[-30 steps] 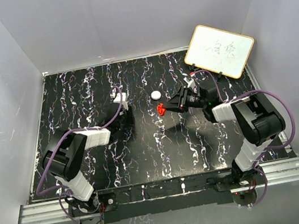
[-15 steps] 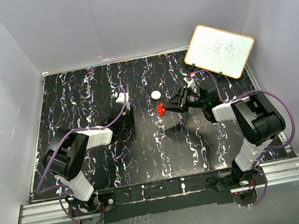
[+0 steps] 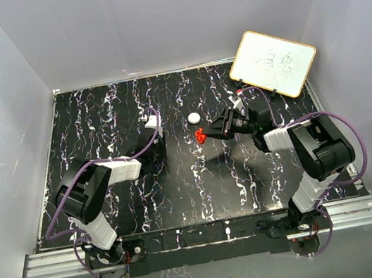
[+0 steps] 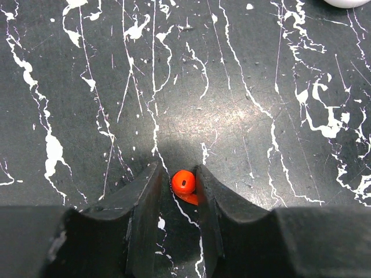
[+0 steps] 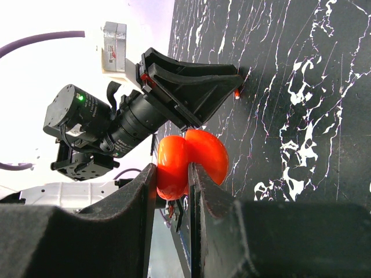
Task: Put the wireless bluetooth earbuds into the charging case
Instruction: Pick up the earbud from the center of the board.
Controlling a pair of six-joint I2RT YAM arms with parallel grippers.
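Red earbud (image 4: 184, 183): centred between left gripper (image 4: 179, 174) jaws for pickup.
Left jaws: slightly apart, not yet pinching.
Right gripper (image 5: 173, 169): clamps charging case (image 5: 203, 155) aloft, ready to receive.

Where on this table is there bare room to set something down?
Bare: the far-left table by the back wall, and the near strip between the arm bases. Crowded: mid-table, where the left gripper, white disc and right gripper with the red case sit close together.
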